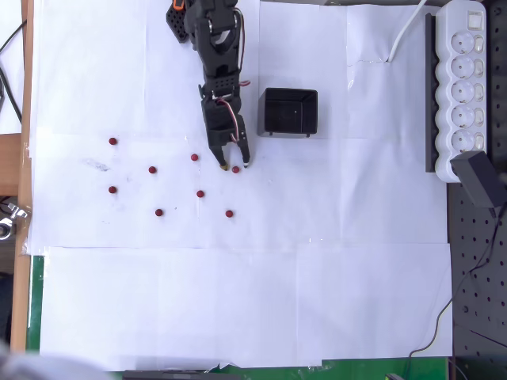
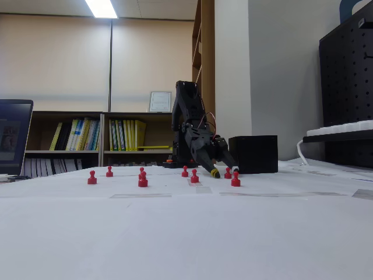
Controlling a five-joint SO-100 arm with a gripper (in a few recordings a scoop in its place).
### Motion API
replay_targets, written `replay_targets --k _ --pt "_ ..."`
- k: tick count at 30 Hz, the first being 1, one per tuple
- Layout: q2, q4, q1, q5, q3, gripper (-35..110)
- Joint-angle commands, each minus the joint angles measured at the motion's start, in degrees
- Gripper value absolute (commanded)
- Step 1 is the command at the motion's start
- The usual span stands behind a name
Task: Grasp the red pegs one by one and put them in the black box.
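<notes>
no readable writing anywhere, gripper (image 1: 234, 167) is spread open around 1 of the 8 red pegs (image 1: 236, 169) on the white paper (image 1: 238, 301), gripping nothing, black box (image 1: 290, 112) just beside it

My arm's base (image 1: 181, 17) was cut off by the top edge in the overhead view. From the fixed view, two red pegs (image 2: 142, 177) overlapped, and the black box (image 2: 253, 154) hid its inside behind its wall.
</notes>
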Motion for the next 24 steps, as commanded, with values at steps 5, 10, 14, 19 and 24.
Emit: replay_targets --k 5,10,14,19,24 --pt "1.41 -1.14 -0.53 1.41 2.99 15" --pt "1.76 -0.97 -0.44 5.98 2.64 15" --pt "2.64 -0.88 -0.44 8.17 2.72 15" --pt "3.43 -0.88 -0.09 8.53 3.69 15" --pt "4.04 -0.88 0.09 9.32 4.04 15"
